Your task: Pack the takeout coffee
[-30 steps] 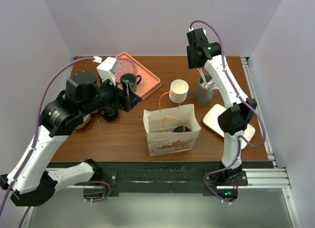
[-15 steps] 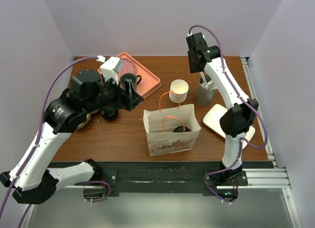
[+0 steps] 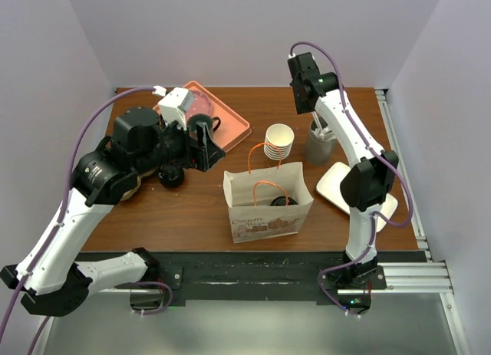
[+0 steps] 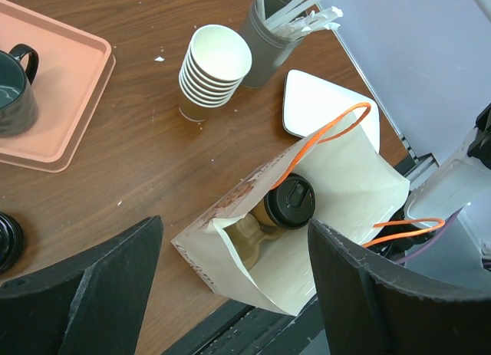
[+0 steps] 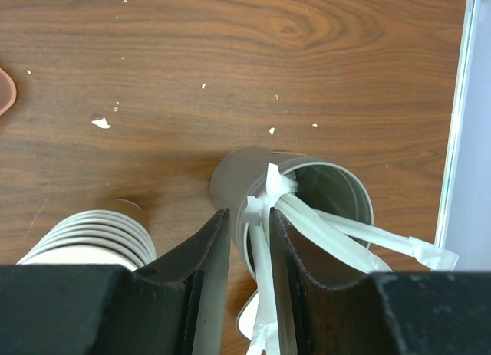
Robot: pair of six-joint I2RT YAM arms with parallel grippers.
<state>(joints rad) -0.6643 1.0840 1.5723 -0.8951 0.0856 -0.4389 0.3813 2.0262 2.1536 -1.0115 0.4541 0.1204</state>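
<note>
1. Over the last second the left arm has barely moved in the top view. The left gripper [image 3: 205,148] is spread wide and empty, hovering at 10 o'clock from the white paper carrier bag with orange cord handles [image 3: 261,217].
2. The kraft-brown paper cup with a round black sip lid [image 4: 288,205] sits inside that bag.
3. So one coffee looks packed, and the left arm seems to be between steps.
4. The right wrist has edged downward, above the grey cylindrical holder [image 5: 307,194]. The right gripper [image 5: 247,217] has its fingers close together with a paper-wrapped straw [image 5: 261,294] between them. Whether it is pinched, I cannot tell.
5. The bag, the cup and the stack of white paper cups [image 3: 280,140] lie as before.
</note>
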